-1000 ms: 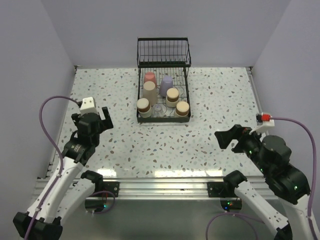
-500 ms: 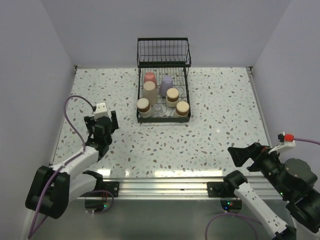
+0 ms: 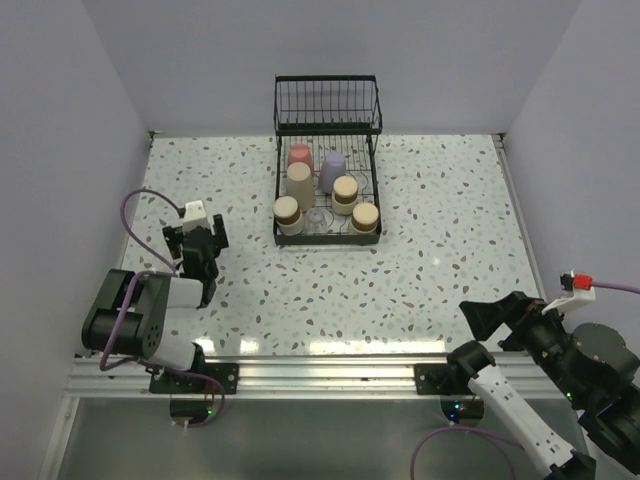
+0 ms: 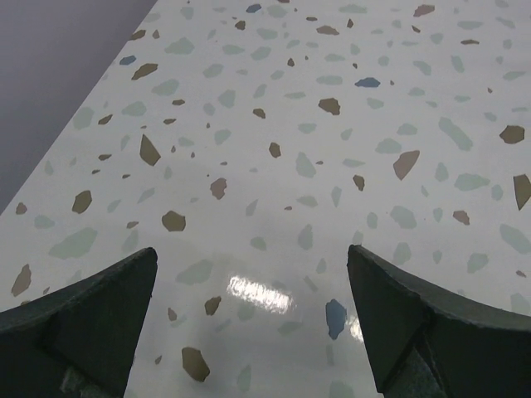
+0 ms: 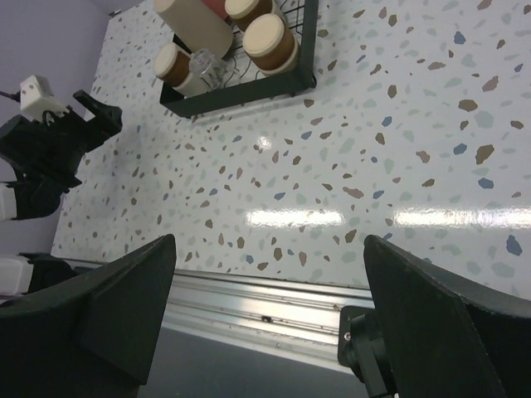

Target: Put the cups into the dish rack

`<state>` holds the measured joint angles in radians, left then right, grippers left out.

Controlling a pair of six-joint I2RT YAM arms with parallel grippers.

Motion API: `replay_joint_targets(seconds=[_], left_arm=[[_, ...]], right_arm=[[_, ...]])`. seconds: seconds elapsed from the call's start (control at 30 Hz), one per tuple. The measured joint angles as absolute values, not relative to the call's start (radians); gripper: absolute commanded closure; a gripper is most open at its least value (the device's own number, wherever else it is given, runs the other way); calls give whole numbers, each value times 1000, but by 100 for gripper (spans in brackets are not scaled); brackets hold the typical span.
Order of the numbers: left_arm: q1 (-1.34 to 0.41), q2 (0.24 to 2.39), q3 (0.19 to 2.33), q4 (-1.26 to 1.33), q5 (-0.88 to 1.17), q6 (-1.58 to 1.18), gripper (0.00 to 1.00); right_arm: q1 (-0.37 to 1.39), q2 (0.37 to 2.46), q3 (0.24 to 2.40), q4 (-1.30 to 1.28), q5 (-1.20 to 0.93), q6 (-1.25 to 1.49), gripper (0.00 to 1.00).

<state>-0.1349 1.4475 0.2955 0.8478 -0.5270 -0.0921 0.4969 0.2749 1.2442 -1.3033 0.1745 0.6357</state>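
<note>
Cups (image 3: pixel 299 186) in dish rack (image 3: pixel 327 127), rack at far centre of table (image 3: pixel 450 200)

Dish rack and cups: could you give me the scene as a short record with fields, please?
dish rack: black wire, far middle of the table
cups: seven on the rack's tray: pink, lavender, beige, brown, clear
cups outside rack: none seen
left gripper: open, empty, over bare table
right gripper: open, empty, near the table's front edge

Left tool (image 4: pixel 253 253) spread wide, dark fingers (image 4: pixel 91 315) in both lower corners, hanging over speckled tabletop (image 4: pixel 332 124); white glare patch (image 4: pixel 261 294) between them; grey wall (image 4: pixel 58 41) at upper left.
</note>
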Motion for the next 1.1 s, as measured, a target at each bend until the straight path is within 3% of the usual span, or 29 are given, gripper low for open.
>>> replay_joint_targets(seconds=[0.23,0.4,1.1], left_arm=[[-101,1511,334,947,-433,-72,0],[-99,1502,189,1149,-326,-33,0],[-98,1512,151,1263,-298,-14,0]], right_arm=[[497,284,1217,-1281,175,632,2],[497,284,1172,-1240,171,629,2],[497,325,1095,-1119,30,652,2]])
